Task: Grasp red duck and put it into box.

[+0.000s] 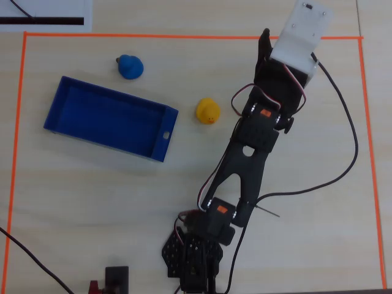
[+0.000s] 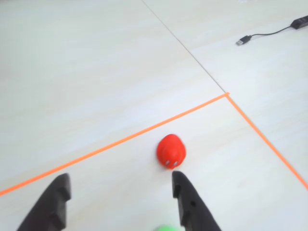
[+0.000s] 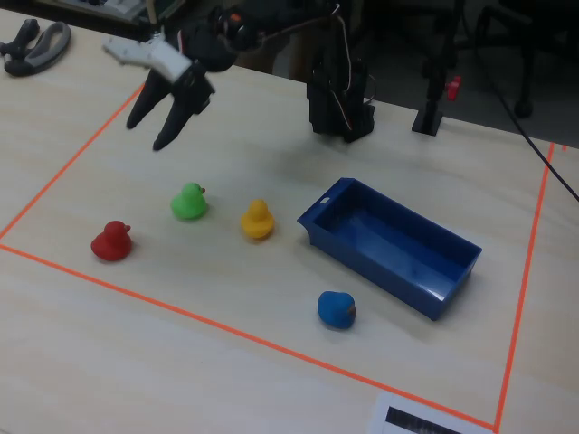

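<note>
The red duck (image 2: pixel 171 151) sits on the table just inside the orange tape line, a little beyond my right fingertip in the wrist view. My gripper (image 2: pixel 120 178) is open and empty, and the duck lies ahead of the jaws, off to their right side. In the fixed view the gripper (image 3: pixel 149 133) hangs open in the air well above and behind the red duck (image 3: pixel 111 241). The blue box (image 3: pixel 371 271) stands far to the right, open-topped and empty. In the overhead view the box (image 1: pixel 160 142) lies at the left; the arm hides the red duck there.
A green duck (image 3: pixel 189 202) and a yellow duck (image 3: pixel 257 220) sit between the red duck and the box. A blue duck (image 3: pixel 336 309) lies in front of the box. Orange tape (image 2: pixel 120 140) marks the work area. A cable (image 2: pixel 269 34) lies outside it.
</note>
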You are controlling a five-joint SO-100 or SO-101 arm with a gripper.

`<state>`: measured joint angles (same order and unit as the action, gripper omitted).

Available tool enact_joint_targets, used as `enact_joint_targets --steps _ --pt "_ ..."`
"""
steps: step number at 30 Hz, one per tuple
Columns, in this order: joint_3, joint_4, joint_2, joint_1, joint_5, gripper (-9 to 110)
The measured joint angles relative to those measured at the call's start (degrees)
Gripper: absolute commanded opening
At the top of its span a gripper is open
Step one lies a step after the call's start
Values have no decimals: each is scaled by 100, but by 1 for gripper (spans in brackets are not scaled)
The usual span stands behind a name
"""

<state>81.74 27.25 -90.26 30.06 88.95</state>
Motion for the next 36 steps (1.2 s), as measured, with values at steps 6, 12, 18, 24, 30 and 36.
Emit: enact_joint_targets --steps 6,12,18,24,30,36 --pt "-976 -422 1731 105 202 30" --pt "-2039 -431 3155 229 202 30" --pt "-2505 -431 4034 325 281 28" --pt "-3111 -431 4729 378 290 28" --pt "-3516 -431 5273 396 290 27" --pt "-4096 -431 5845 483 343 26"
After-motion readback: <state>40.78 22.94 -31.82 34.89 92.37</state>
